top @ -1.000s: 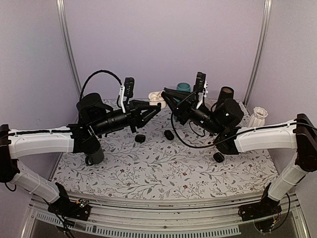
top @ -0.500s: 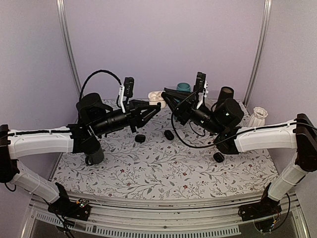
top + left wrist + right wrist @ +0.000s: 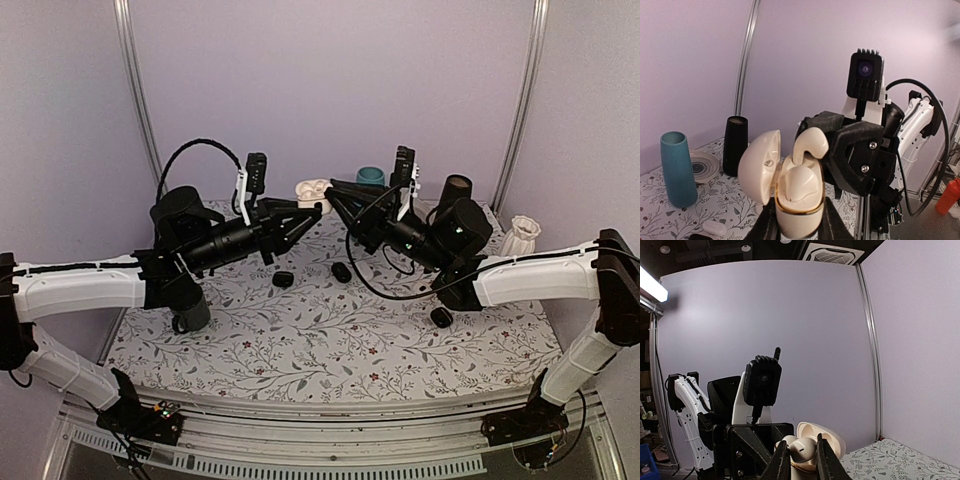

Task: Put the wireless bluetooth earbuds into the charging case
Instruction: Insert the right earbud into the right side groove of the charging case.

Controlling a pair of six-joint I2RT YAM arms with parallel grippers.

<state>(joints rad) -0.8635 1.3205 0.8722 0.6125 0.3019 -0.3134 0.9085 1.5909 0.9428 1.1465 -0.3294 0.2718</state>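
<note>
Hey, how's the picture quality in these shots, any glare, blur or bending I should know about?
Top external: soft, even light; the wide lens bows the table at its near edge. Left wrist: the charging case and earbud are sharp, and the far right edge is blurred. Right wrist: a strip light flares at upper left.

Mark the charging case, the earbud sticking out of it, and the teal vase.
charging case [image 3: 796, 207], left wrist view, front of lower shell
earbud [image 3: 811, 143], left wrist view, rounded top end
teal vase [image 3: 677, 170], left wrist view, mid-body
</note>
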